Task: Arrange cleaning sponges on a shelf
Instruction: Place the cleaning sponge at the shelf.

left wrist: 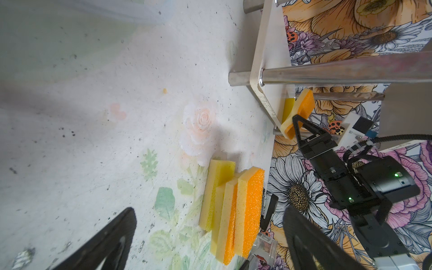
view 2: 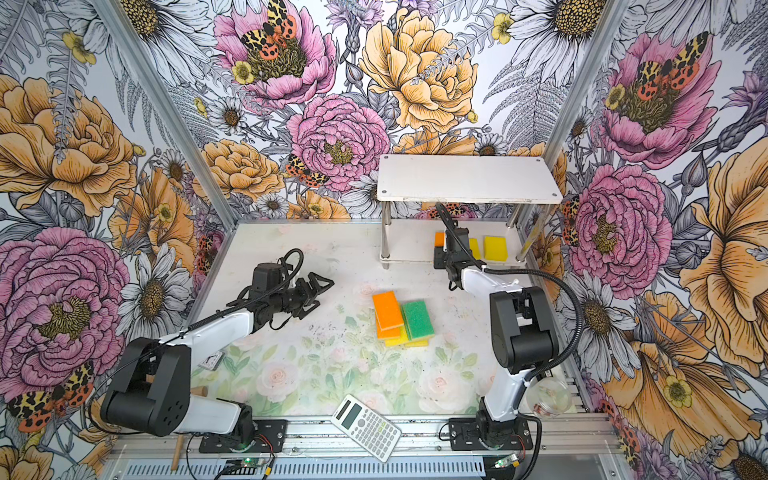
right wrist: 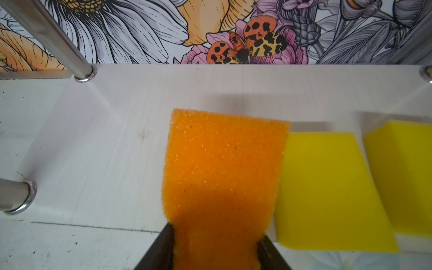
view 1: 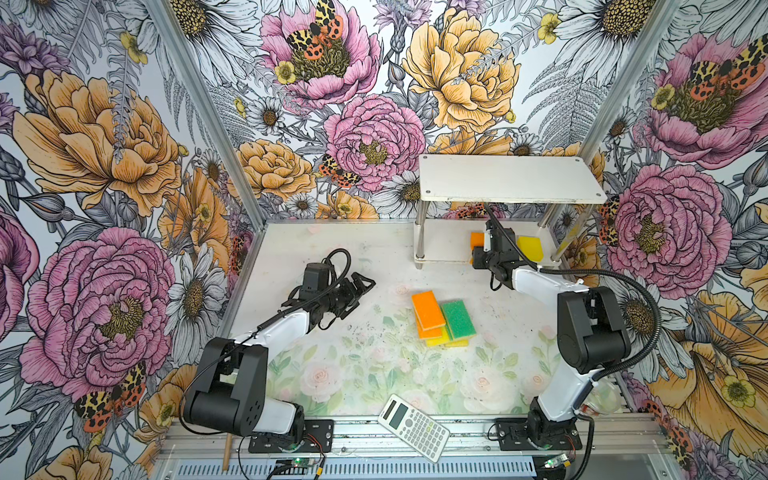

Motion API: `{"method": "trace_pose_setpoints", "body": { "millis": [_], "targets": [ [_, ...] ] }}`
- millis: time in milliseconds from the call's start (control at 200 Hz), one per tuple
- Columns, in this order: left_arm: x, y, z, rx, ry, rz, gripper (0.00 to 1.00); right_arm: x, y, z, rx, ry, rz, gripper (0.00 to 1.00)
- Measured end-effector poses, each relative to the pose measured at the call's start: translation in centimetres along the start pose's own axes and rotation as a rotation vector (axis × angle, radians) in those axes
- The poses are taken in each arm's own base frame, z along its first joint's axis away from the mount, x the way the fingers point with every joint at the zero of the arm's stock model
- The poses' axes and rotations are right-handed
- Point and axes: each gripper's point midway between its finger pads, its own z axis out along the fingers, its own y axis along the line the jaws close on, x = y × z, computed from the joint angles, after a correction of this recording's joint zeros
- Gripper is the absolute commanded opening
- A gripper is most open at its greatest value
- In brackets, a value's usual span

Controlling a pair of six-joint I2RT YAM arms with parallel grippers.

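The right gripper (right wrist: 216, 233) is clamped on one end of an orange sponge (right wrist: 224, 163), holding it tilted over the lower board (right wrist: 105, 140) of the shelf (view 1: 507, 178), close beside the nearer of two yellow sponges (right wrist: 327, 187) already lying there; I can't tell whether they touch. So I'd say two are placed, a third is about to go down, and most remain. A pile (view 1: 428, 309) of at least four waits mid-table, a green-topped one (view 1: 458, 319) among them. The left gripper (view 1: 363, 293) hangs spread wide and empty over the table (view 1: 332, 249), near that pile. The lower board has bare room on the orange sponge's other side, out to the posts (right wrist: 58, 39). The top board is bare but caps the headroom.
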Motion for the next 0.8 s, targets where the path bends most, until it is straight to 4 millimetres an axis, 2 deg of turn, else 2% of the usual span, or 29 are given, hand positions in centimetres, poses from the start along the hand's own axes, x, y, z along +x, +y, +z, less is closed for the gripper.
{"method": "trace_pose_setpoints", "body": {
  "millis": [155, 530, 801],
  "targets": [
    [0.0, 0.0, 0.0, 0.000, 0.000, 0.000, 0.99, -0.7, -0.4, 0.2, 0.011, -0.012, -0.002, 0.50],
    [0.0, 0.0, -0.1, 0.000, 0.000, 0.000, 0.99, -0.7, -1.1, 1.3, 0.029, 0.010, -0.004, 0.50],
    [0.0, -0.3, -0.3, 0.005, -0.004, 0.004, 0.99, -1.0, -1.1, 1.3, 0.024, 0.016, -0.009, 0.52]
  ]
}}
